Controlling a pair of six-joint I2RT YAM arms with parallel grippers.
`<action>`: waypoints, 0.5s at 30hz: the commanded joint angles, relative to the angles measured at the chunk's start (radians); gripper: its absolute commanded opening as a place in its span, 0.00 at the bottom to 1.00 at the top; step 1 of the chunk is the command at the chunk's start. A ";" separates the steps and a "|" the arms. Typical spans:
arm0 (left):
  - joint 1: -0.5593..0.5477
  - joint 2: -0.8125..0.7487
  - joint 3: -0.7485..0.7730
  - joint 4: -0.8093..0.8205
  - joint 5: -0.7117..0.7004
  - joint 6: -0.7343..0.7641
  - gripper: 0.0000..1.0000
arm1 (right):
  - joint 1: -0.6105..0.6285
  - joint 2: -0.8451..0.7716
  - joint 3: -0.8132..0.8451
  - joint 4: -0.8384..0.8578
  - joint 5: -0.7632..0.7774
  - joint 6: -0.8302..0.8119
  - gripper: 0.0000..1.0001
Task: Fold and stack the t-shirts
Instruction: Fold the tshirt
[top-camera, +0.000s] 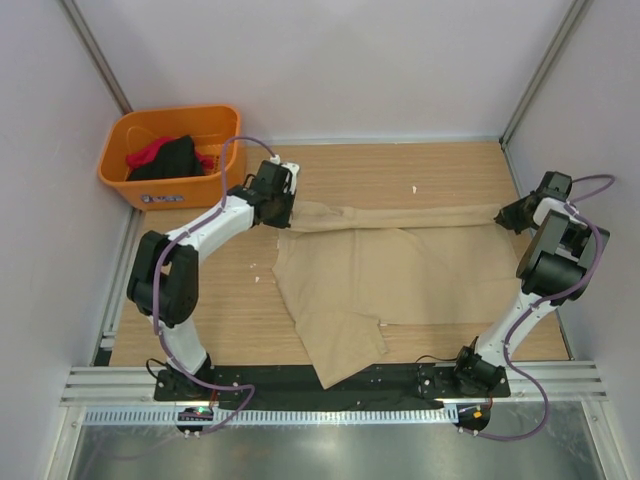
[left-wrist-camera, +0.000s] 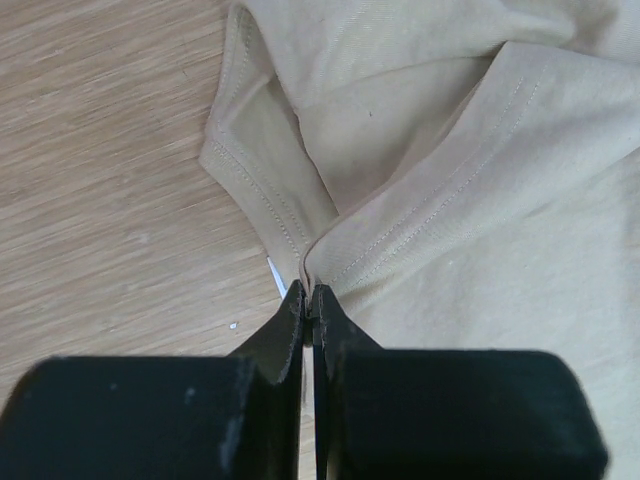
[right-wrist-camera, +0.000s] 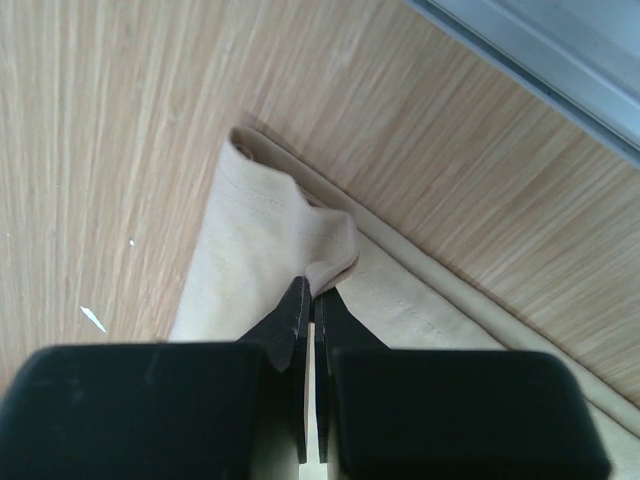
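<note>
A tan t-shirt lies spread across the wooden table, its far edge pulled into a taut band between my two grippers. My left gripper is shut on the shirt's far left corner; in the left wrist view the fingertips pinch a stitched hem of the tan t-shirt. My right gripper is shut on the far right corner; in the right wrist view the tips clamp a fold of the tan t-shirt. A sleeve hangs toward the table's near edge.
An orange basket at the far left holds red and black garments. Grey walls close in both sides and the back. A metal rail runs along the near edge. Small white scraps lie on the wood.
</note>
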 joint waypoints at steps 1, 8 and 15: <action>0.007 0.005 0.000 0.003 -0.020 0.019 0.00 | -0.016 -0.045 -0.004 0.005 0.024 -0.005 0.01; 0.007 0.043 0.027 0.009 0.013 -0.008 0.00 | -0.018 -0.038 -0.016 0.005 0.031 -0.020 0.01; 0.007 0.069 0.040 0.006 0.021 -0.009 0.00 | -0.018 -0.035 -0.030 0.002 0.047 -0.023 0.03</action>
